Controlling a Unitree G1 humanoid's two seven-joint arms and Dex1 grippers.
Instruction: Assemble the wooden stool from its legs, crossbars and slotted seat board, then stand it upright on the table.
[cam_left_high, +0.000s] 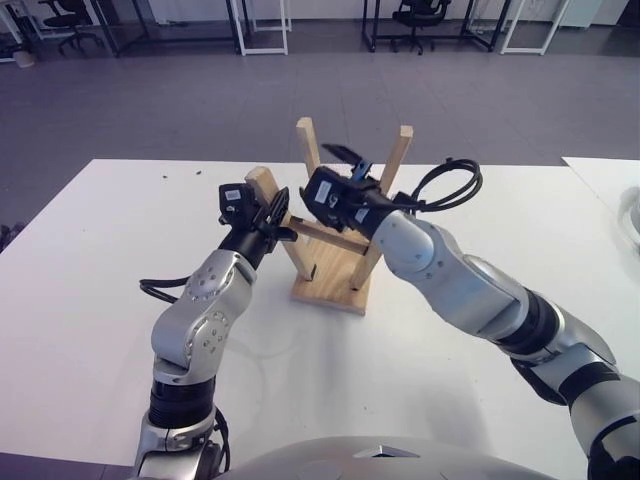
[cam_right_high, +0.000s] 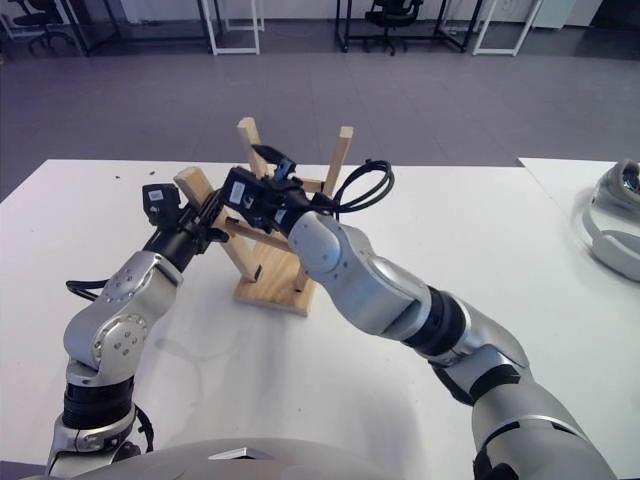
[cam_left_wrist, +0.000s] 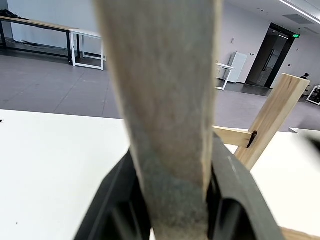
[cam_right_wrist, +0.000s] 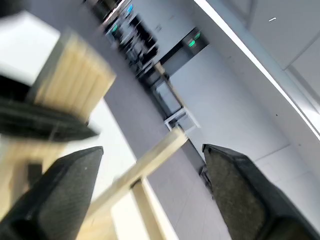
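While the wooden stool (cam_left_high: 340, 275) sits upside down near the middle of the white table (cam_left_high: 100, 260), its seat board (cam_right_high: 268, 292) flat on the surface and its legs splayed upward, the robot's left gripper (cam_left_high: 275, 213) is clamped on the near left leg (cam_left_wrist: 160, 100) just below that leg's free end, with dark fingers (cam_left_wrist: 112, 205) pressing either side of the wood. The right gripper (cam_right_wrist: 150, 149) hovers among the legs with its jaws spread wide and holding nothing. A crossbar (cam_right_wrist: 142, 162) shows well beyond the gap between its pads without visibly touching either one. The stool looks like light, bare timber, stiff enough not to bend under a firm squeeze, though its smooth faces could slide in the pads. Its joints appear to be plain slot fits, and whether they are seated tight cannot be told. Hauling on one leg's tip would likely lever that joint, so turning the stool onto its feet seems better done with both grippers on opposite sides. Each should hold across a leg's flat faces, low down near the seat board, or on the board's own edge.
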